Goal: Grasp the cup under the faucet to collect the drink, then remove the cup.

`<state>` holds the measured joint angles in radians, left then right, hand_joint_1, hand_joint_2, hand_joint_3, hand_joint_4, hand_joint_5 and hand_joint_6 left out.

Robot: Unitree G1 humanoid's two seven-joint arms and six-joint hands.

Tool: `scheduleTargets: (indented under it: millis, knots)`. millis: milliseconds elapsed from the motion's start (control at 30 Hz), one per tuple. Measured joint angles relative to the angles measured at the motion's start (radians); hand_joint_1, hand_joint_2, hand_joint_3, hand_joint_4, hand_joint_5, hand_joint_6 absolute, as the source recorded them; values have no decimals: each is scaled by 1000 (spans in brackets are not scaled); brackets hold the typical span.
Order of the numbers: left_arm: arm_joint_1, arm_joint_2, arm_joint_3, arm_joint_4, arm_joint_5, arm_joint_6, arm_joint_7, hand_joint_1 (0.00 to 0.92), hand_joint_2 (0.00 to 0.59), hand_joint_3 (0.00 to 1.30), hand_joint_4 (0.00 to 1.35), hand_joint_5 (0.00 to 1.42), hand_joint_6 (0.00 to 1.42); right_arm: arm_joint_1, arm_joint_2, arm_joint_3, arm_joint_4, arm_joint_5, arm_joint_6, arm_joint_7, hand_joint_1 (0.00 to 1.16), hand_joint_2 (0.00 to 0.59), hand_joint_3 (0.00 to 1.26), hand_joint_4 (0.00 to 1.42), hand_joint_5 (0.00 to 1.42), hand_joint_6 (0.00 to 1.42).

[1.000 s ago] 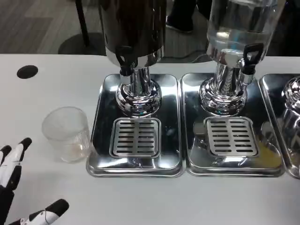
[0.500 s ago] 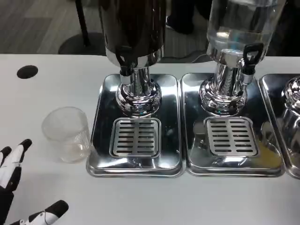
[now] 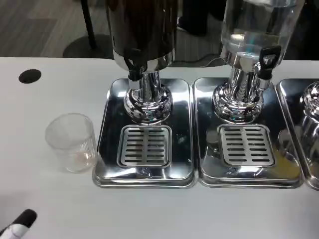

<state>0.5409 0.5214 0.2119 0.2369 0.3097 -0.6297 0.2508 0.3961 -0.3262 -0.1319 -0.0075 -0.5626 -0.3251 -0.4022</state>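
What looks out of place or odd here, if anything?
The clear cup stands upright on the white table, left of the dark dispenser's drip tray, not on the grate under its faucet. It looks nearly empty. A fingertip of the left hand shows at the bottom edge, apart from the cup. No spill is visible.

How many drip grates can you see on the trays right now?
2. One grate sits on the left tray below the dark dispenser; the other grate on the middle tray below the clear dispenser. The tray at the right edge is cut off, so another may be hidden.
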Motion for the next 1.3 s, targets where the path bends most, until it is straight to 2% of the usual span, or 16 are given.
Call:
scheduleTargets:
  millis: [133, 267, 667, 1167, 1300]
  knots:
    - [-42, -2, 14, 67, -106, -17, -60, 31, 41, 0, 0, 0, 0, -1, 0, 0, 0, 1, -1, 0, 662, 564, 387, 290, 220, 193]
    - [-75, -13, 24, 98, -147, -20, -92, 62, 41, 0, 0, 0, 0, -1, 0, 0, 0, 1, -2, 0, 661, 564, 387, 290, 220, 194]
    - [-138, -37, 48, 99, -147, 4, -106, 128, 44, 0, 0, 0, 0, 1, 1, 0, 0, 2, -13, 0, 658, 564, 393, 290, 220, 197]
    - [-272, -55, 40, 162, -141, 120, -126, 145, 53, 0, 0, 0, 0, 2, 1, -1, 2, 10, -32, 0, 662, 570, 395, 290, 220, 181]
    - [-307, -55, 24, 174, -105, 153, -125, 166, 65, 0, 0, 0, 0, 1, 2, -1, 2, 14, -33, 0, 664, 570, 395, 290, 220, 181]
